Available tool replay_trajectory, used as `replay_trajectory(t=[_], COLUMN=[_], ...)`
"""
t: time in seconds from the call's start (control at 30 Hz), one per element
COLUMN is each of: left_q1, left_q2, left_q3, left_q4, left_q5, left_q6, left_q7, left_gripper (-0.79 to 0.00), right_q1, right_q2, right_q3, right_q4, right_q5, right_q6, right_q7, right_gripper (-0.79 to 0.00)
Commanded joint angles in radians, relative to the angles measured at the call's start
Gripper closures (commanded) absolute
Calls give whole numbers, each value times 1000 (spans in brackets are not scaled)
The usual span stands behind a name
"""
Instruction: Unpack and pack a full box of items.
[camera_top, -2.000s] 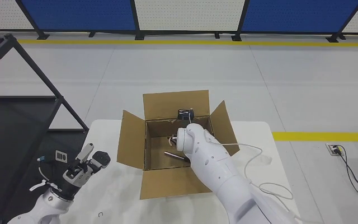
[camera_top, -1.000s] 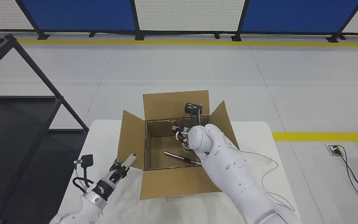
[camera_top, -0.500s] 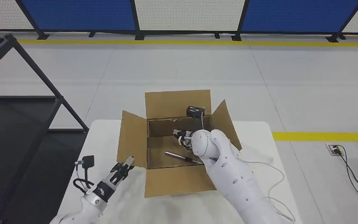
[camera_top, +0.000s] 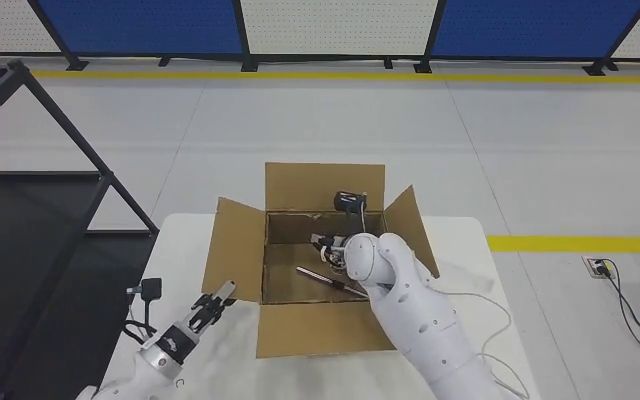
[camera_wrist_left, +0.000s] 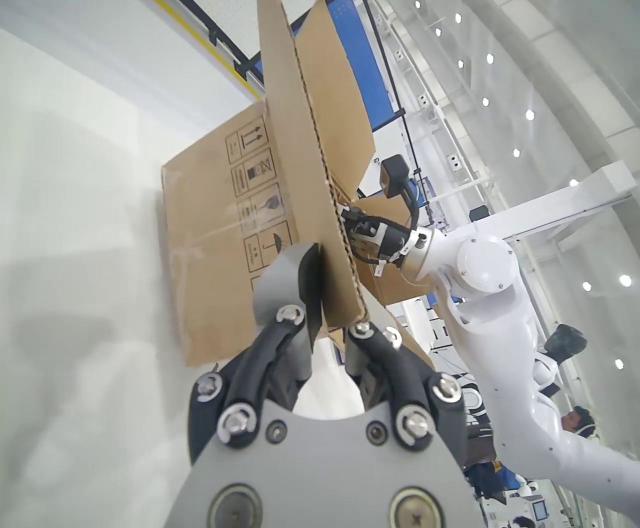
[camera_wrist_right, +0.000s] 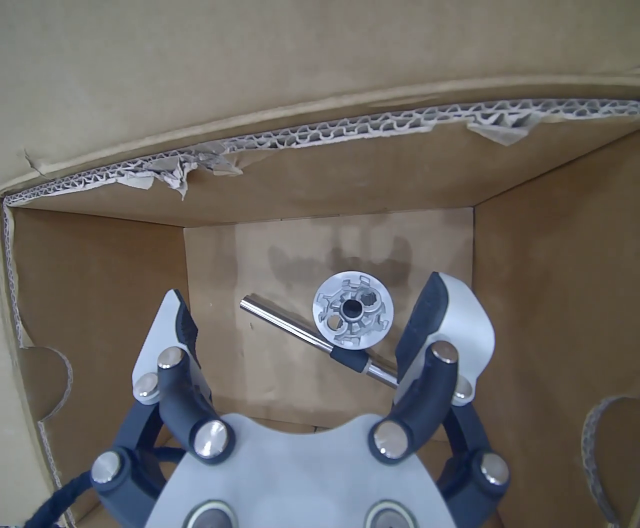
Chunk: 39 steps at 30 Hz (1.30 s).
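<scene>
**A:** What is the box (camera_top: 318, 185) made of?

**B:** Plain brown corrugated cardboard. Its four flaps are splayed open and it stands on a smooth white tabletop (camera_top: 180, 240). The fluted core shows along the rim, torn and frayed in one stretch.

**A:** And inside?

**B:** On the floor lies a slim polished metal rod (camera_wrist_right: 285, 325) with a black band partway along. There is also a round grey metal disc (camera_wrist_right: 352, 316) with a central hole and spoke-like ribs. The disc's rim overlaps the rod. One end of the rod is cut off behind a finger.

**A:** The hands?

**B:** The right hand (camera_wrist_right: 306, 292) is inside the box above both parts, with its fingers spread wide and touching nothing. The left hand (camera_wrist_left: 332, 300) is at the near corner of the left flap (camera_top: 232, 262) and is closed on its edge. One dark pad lies flat against the cardboard; the other is hidden behind it.

**A:** From above?

**B:** The right arm covers much of the box's inside, so part of the rod is all that can be made out there.
</scene>
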Motion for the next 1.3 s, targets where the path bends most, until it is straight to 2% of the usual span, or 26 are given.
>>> replay_trajectory(t=[0.0,0.6,1.17,1.23,1.27], left_q1=[2,4,-3,-3,-3], left_q2=[1,11,16,16,16], left_q3=[-7,-43,-51,-51,-50], left_q4=[4,35,49,49,49], left_q5=[-8,-55,-55,-54,-53], left_q6=[-3,-18,-15,-15,-15], left_q7=[-10,-86,-90,-87,-86], left_gripper=[0,0,0,-117,-148], right_q1=[3,110,188,196,199], right_q2=[0,-29,-76,-83,-86], right_q3=[-4,-102,-114,-116,-117], right_q4=[4,173,420,443,453], right_q5=[-10,-107,-6,3,8], right_q6=[-5,-67,-147,-149,-152], right_q7=[13,197,134,124,119], right_gripper=[-785,-785,-785,-785,-785])
